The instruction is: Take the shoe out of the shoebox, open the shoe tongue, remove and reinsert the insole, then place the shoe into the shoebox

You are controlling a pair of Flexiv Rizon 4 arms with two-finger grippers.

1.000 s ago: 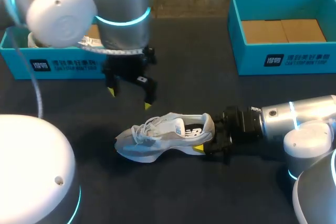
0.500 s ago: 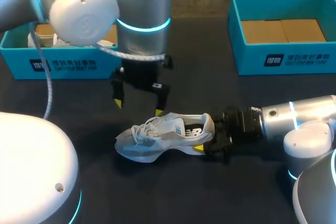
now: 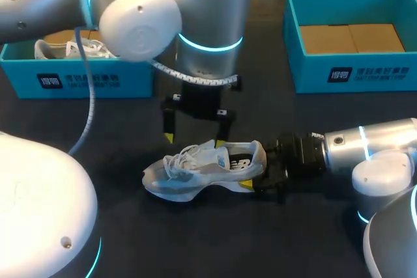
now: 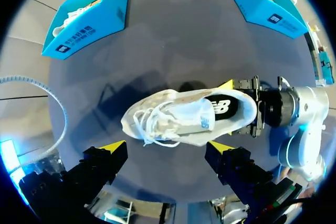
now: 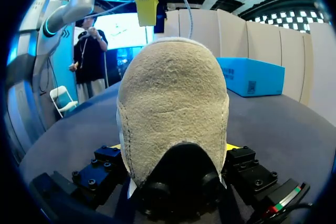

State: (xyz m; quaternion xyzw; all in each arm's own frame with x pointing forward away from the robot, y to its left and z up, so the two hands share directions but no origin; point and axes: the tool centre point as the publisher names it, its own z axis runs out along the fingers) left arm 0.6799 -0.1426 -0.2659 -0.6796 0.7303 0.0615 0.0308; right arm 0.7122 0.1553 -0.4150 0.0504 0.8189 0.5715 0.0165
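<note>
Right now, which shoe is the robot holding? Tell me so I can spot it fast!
Find the dark table. In its middle lies a whitish shoe, its heel gripped by the right hand. The other shoe sits in the left blue box; this one is out on the table.

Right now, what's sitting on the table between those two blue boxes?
Nothing: the left wrist view shows bare table between the left shoebox and the right shoebox. In the head view my left arm covers most of it.
</note>
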